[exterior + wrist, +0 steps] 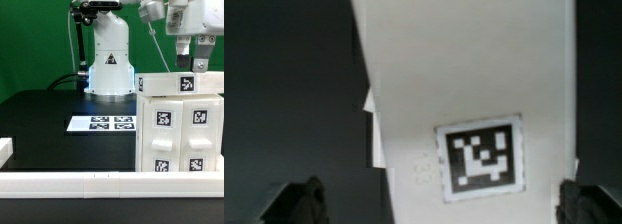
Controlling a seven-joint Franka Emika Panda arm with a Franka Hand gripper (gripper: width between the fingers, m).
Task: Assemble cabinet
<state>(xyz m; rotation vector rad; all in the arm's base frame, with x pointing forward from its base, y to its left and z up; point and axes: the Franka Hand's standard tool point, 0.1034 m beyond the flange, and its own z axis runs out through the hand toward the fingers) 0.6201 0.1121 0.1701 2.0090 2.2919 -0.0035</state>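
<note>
The cabinet (180, 130) is a large white boxy body with several black-and-white tags, standing on the black table at the exterior view's right. My gripper (193, 60) hangs just above its top face, over the tag there (186, 84). In the wrist view a white panel of the cabinet (455, 90) with one tag (478, 158) runs between my two dark fingertips (295, 205). My gripper (446, 208) is open. One finger stands well clear of the panel's edge and the other is close beside it. It holds nothing.
The marker board (105, 123) lies flat on the table in front of the robot's white base (108, 65). A long low white border rail (70, 182) runs along the front edge, with a short white block (5, 150) at the exterior view's left.
</note>
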